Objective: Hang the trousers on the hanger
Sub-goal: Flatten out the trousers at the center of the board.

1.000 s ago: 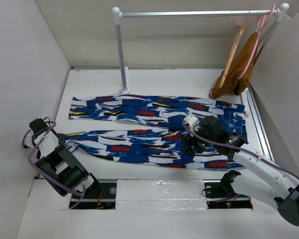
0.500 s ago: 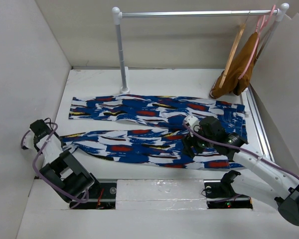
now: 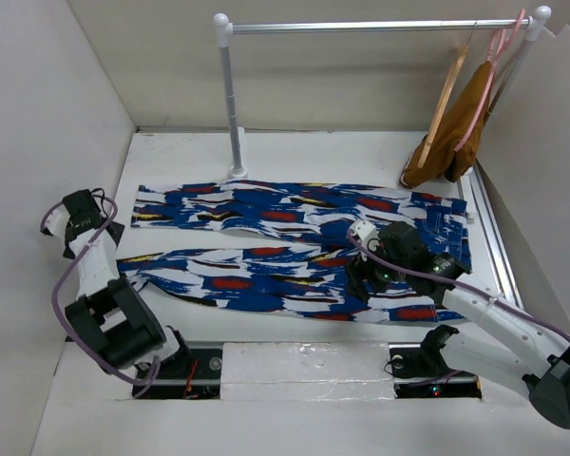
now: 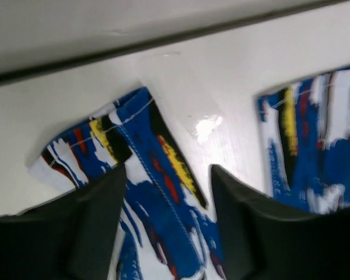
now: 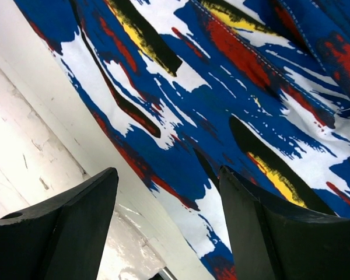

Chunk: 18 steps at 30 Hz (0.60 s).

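A robotics lab test cell, not a home — plain white panels [image 3: 38, 142] box in a white table [image 3: 313, 152], the left arm [image 3: 98, 271] and right arm [image 3: 499, 318] trail cables from mounts sunk in slots at its near edge, and a small metal clothes rail [image 3: 361, 26] stands on the tabletop with a mustard-brown garment [image 3: 461, 123] hung from it.

— Enclosure?
— White surface [image 3: 294, 152]; plain pale wall panels [image 3: 38, 114] at 9, 12 and 3 o'clock.
— Furniture?
— One clothes rail [image 3: 361, 27], 12 o'clock, on two white posts [image 3: 232, 104]. Light even, faint glare on surface.
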Available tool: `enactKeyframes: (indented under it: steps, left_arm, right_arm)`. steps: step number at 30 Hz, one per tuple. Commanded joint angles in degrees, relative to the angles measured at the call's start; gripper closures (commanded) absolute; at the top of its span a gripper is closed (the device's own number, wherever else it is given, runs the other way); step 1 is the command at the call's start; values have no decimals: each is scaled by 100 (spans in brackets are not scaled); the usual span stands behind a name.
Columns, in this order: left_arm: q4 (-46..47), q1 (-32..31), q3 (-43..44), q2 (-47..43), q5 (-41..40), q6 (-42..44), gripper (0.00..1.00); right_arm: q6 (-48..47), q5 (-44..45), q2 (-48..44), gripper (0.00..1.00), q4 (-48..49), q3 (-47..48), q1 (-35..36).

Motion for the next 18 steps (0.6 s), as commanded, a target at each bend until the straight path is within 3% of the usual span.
enactKeyframes:
  steps: [1, 5, 13, 16, 18]
  left_arm:
    - [-138, 13, -170, 560, -9, 285, 40]
    - [125, 13, -301, 666, -37, 330, 36]
    - [740, 13, -513, 1351, -80, 285, 43]
    - [873, 13, -478, 1667, -98, 391, 50]
    - [986, 13, -399, 1860, -2, 417, 66]
  right_arm:
    - [-64, -155, 106, 25, 270, 184, 63]
    - [-73, -137, 45, 24, 217, 202, 115]
    - [182, -84, -148, 25, 225, 26, 168]
    - [349, 73, -166, 25, 155, 114, 168]
    - [358, 170, -96, 25, 146, 167, 168]
